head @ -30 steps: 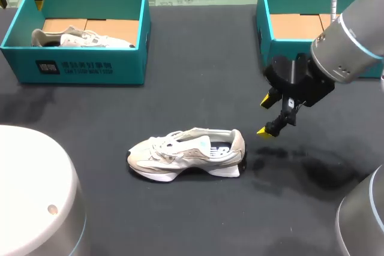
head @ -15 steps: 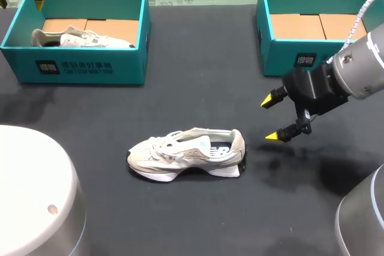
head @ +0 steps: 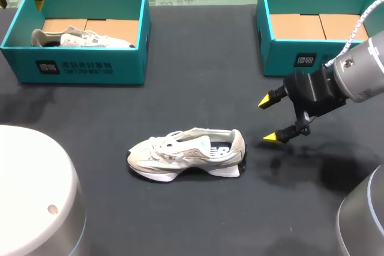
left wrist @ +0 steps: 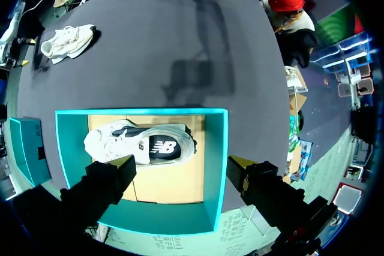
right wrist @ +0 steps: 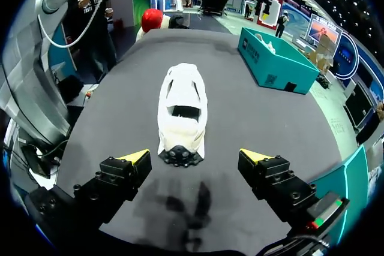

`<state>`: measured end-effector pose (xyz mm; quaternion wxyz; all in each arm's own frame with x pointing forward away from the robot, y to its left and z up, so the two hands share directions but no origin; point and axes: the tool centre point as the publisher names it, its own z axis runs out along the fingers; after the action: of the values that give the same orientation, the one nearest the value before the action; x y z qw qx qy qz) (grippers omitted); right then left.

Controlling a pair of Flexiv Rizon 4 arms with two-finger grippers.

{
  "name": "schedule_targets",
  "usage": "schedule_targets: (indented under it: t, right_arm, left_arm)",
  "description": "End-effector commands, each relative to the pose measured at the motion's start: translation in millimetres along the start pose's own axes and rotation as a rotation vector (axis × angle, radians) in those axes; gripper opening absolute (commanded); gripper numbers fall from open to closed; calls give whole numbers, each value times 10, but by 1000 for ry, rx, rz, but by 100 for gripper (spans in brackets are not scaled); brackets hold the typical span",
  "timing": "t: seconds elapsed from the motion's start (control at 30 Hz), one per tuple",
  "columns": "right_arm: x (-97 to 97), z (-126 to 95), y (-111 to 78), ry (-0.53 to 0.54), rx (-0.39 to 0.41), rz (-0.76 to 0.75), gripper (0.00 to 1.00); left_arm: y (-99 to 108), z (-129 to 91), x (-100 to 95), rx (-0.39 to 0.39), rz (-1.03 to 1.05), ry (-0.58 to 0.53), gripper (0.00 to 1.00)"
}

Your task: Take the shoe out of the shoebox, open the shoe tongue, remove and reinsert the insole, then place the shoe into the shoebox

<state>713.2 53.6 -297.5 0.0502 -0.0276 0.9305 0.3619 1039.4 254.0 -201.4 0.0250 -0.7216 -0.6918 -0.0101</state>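
Shoeboxes (head: pixel 84 67) (head: pixel 282 58): 2; shoes (head: pixel 84 39) (head: pixel 186 154): 2, 1 boxed, 1 loose

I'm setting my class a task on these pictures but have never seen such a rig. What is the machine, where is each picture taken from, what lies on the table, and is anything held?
This robot has two arms at a dark table; each ends in a two-fingered pincer with yellow tips. The head view looks down from a fixed camera above and behind the robot. The two round pictures come from cameras on the wrists, looking along the fingers. One white shoe stands alone on the table. Of two teal shoeboxes, the left box holds a second shoe; the right box shows only cardboard. The left pincer hangs open above the left box; the right pincer is open beside the loose shoe's heel, not touching it. Nothing is held.
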Motion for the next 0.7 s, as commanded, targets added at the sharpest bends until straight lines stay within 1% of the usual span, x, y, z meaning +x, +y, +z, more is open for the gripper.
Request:
schedule_targets:
  t: [0.03, 0.13, 0.17, 0.27, 0.33, 0.37, 0.47, 0.7]
  right_arm:
    - [126, 63, -230, -34, -82, -56, 100]
    - [204, 79, -364, -40, -134, -49, 100]
    - [227, 84, -393, -44, -133, -39, 100]
    - [280, 120, -443, -41, -143, -24, 100]
    - [309, 161, -475, -49, -171, -18, 100]
    - [326, 192, -480, -48, -167, -30, 100]
    - [361, 293, -514, -55, -190, -48, 100]
    - [369, 447, -619, -62, -250, -19, 100]
  left_arm:
    - [-4, -5, 3, 0, 0, 2, 100]
    - [-4, -5, 3, 0, 0, 2, 100]
    - [-4, -5, 3, 0, 0, 2, 100]
    - [-4, -5, 3, 0, 0, 2, 100]
    - [-4, -5, 3, 0, 0, 2, 100]
    - [-4, -5, 3, 0, 0, 2, 100]
    - [-4, -5, 3, 0, 0, 2, 100]
    - [-4, -5, 3, 0, 0, 2, 100]
